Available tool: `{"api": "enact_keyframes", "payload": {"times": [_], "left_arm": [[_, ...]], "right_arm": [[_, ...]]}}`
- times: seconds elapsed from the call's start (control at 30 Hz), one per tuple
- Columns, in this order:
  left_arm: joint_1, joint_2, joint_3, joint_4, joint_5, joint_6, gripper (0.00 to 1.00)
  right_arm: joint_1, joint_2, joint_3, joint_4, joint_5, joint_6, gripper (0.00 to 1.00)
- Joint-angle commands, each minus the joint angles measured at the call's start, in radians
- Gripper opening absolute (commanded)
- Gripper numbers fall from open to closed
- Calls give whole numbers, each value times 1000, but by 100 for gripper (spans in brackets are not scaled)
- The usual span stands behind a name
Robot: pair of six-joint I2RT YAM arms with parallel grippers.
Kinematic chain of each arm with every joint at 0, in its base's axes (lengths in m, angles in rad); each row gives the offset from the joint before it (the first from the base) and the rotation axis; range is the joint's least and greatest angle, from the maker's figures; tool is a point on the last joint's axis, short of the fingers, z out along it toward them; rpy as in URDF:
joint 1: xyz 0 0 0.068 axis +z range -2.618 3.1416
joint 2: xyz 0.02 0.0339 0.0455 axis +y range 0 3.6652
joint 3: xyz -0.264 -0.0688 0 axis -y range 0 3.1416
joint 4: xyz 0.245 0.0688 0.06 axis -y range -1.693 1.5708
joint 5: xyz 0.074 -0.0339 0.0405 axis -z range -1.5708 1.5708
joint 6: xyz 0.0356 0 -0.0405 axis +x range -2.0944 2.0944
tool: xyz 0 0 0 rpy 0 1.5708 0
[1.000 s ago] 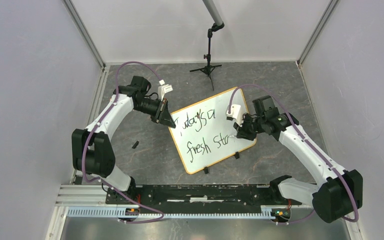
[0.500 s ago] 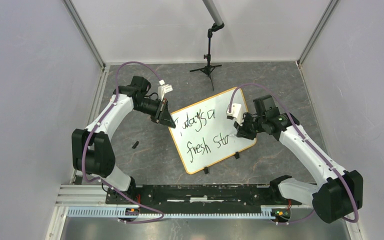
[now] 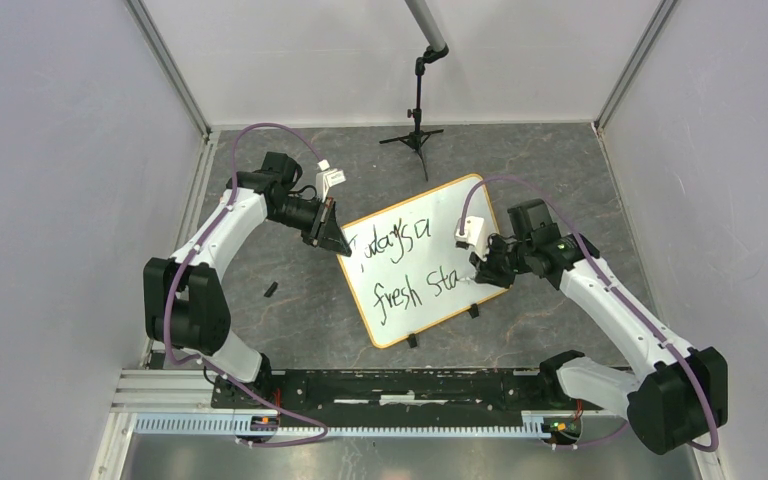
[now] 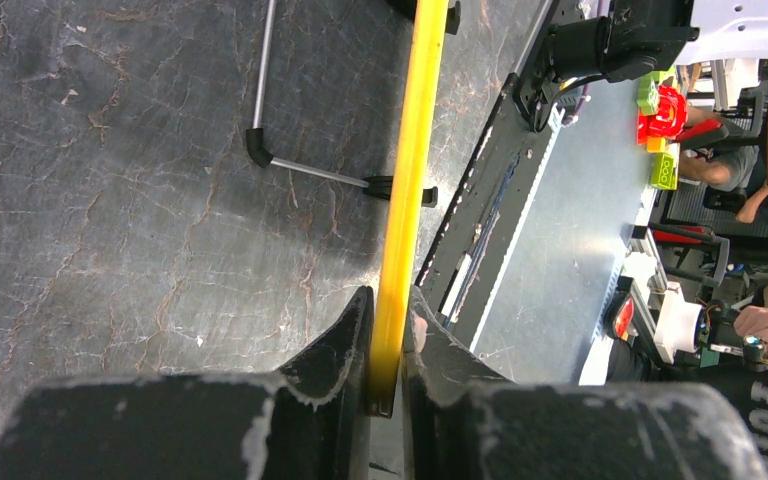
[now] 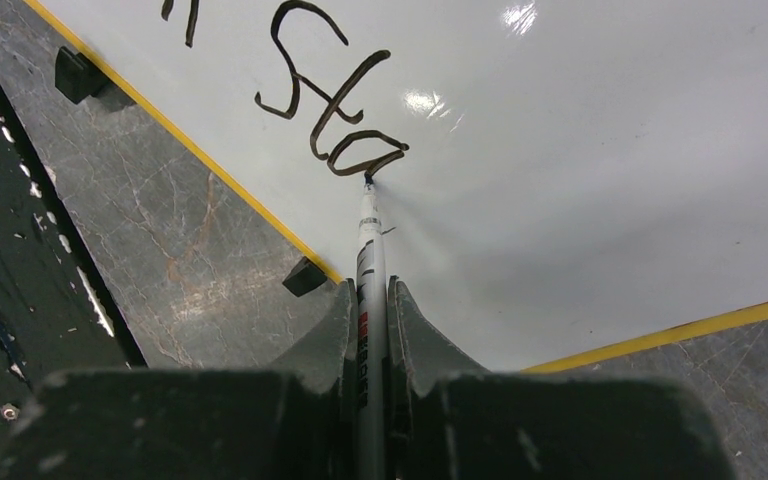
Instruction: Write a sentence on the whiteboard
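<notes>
Shows the whiteboard (image 3: 440, 215) propped on a stand at the centre of the table (image 3: 290, 270), long axis slanting from left to far right, the sentence (image 3: 397, 247) running along it. Has the left gripper (image 4: 390, 300) clamped on its left rim, the right gripper (image 5: 370, 290) clenched on a marker (image 5: 368, 225), tip touching the last letter.

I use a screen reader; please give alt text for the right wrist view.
A marker clamped in the right gripper touches its tip to the whiteboard, at the end of black script reading "Sta".
</notes>
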Motion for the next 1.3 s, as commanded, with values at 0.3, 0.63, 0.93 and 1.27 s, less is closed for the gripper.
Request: {"api": "enact_keyframes", "payload": {"times": [0.3,0.63,0.93,1.27], "left_arm": [[-11,1,-16,53,-119,70,2],[-11,0,-20,52,-125,73,2],[-11,2,-16,53,-125,70,2],[-11,6,-15,53,-119,73,3]], "right_arm": [[-7,-7,130,-32,36,-47,0],[-7,42,130,5,12,-40,0],[-23,31,82,8,70,-57,0],[-33,-1,-24,-16,45,-71,0]]}}
